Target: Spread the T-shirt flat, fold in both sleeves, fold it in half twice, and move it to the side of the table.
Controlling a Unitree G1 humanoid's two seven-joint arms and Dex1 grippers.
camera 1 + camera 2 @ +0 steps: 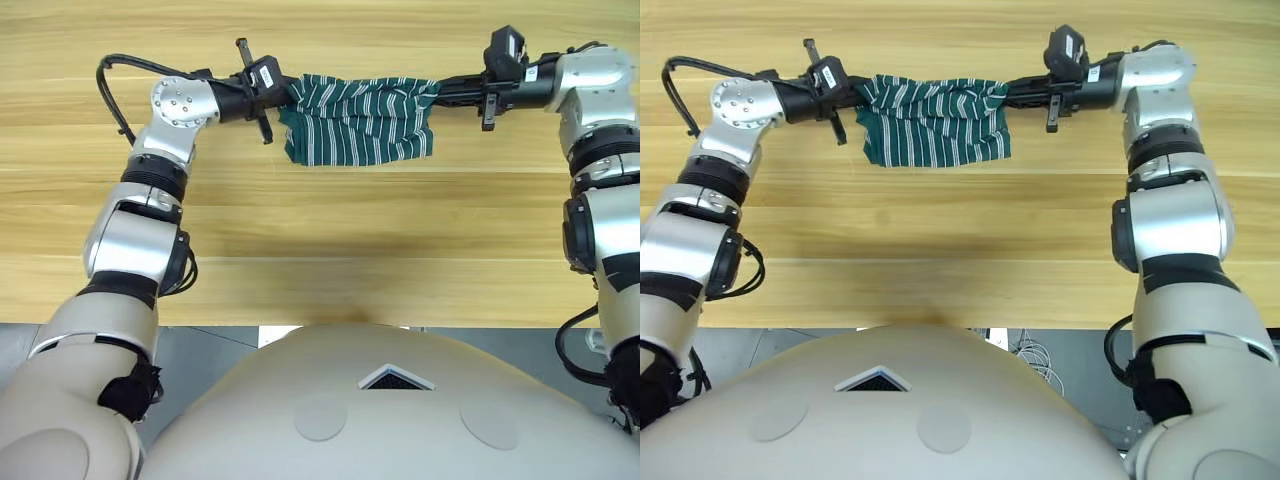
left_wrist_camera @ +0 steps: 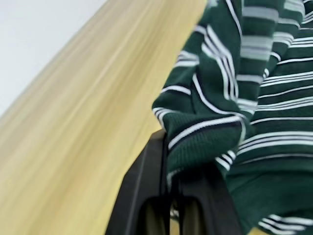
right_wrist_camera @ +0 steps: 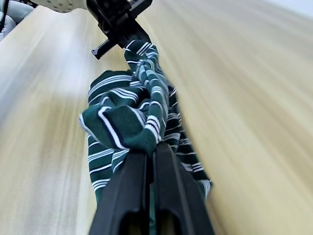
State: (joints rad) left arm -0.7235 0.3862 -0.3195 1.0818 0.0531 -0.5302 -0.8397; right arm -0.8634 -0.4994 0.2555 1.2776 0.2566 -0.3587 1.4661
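1. T-shirt (image 1: 360,120): dark green with thin white stripes, bunched, not spread. It is strung between the two pincers over the far part of the worktop (image 1: 320,260), about midway across it.
2. Long axis runs left to right, along the worktop's far edge. One end points to the robot's left, the other to its right.
3. The far edge of the cloth is gathered into a tight, rope-like line from pincer to pincer. The rest falls from that line toward the robot as a loose, roughly rectangular flap.
4. On the flap the stripes run across the long axis (near to far); along the gathered edge they twist and crowd.
5. Left pincer (image 1: 283,97): at the cloth's left end, pointing right. Its jaws are clamped together on a fold of striped fabric, and the left wrist view shows the cloth pinched between them.
6. Right pincer (image 1: 440,92): at the cloth's right end, pointing left, facing the other one. Its jaws are closed on a thick folded hem, which the right wrist view shows bulging just past the tips.
7. Whether the flap's lower edge touches the worktop, I cannot tell.
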